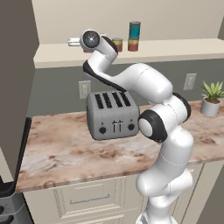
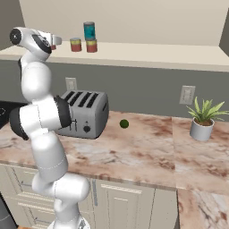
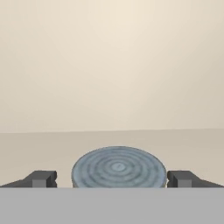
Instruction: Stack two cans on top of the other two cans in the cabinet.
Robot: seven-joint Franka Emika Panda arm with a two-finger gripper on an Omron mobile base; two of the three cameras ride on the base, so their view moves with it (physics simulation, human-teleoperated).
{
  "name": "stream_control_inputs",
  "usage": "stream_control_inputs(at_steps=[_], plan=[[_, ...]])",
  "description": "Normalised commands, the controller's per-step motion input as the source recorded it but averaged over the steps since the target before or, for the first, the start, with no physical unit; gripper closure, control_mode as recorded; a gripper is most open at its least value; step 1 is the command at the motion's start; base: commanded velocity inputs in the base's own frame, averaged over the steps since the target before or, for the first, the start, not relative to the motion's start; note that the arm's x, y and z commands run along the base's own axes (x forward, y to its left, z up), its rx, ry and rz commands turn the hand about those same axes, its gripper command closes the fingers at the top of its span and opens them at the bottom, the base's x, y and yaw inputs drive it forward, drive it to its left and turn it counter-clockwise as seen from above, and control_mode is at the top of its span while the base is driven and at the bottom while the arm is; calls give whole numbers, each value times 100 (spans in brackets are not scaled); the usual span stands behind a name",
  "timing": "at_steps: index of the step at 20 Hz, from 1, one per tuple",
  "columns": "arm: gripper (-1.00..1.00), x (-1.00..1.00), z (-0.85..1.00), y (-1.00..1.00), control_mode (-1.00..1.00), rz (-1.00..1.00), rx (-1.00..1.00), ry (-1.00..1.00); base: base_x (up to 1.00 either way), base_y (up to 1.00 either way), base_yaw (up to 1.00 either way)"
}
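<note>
- Here, in the left base view, we have the arm reaching up to the cabinet's shelf board (image 1: 175, 49), with the jaws at its left end. Whether they are open or closed we cannot tell from this side.
- Right of the jaws along the shelf stands the lone red can (image 1: 117, 44). Farther right, the teal can (image 1: 134, 29) already sits upright on another red can (image 1: 133, 45), so we judge one stack done and one left.
- Well below the jaws, the toaster (image 1: 111, 114) sits on the surface. The potted plant (image 1: 211, 99) is far off to the right. Neither is in the way.
- In the right base view, the order is the same: the jaws, then the lone can just to their right, then the finished stack. A small green ball (image 2: 124, 123) lies on the surface far below.
- In the hand view, the jaws are open and straddle the grey top of the fourth can (image 3: 118, 168). One of the fingertips (image 3: 41, 178) shows a gap to the can, while the other looks almost touching. The can is bracketed, not visibly gripped.
- The risks, as we see them:
  - Uneven contact on closing could push the can sideways or tip it.
  - The lone can stands close on the carrying path, so a low lift could knock it.
  - The finished stack is just beyond, and an overshoot could topple the teal can.
</note>
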Motion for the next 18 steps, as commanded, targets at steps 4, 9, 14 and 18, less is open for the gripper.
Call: stream_control_inputs(at_steps=[4,9,14,18], plan=[[100,0,0,0,-100,0,0,0,0,0,0],[100,0,0,0,-100,0,0,0,0,0,0],[100,0,0,0,-100,0,0,0,0,0,0],[100,0,0,0,-100,0,0,0,0,0,0]])
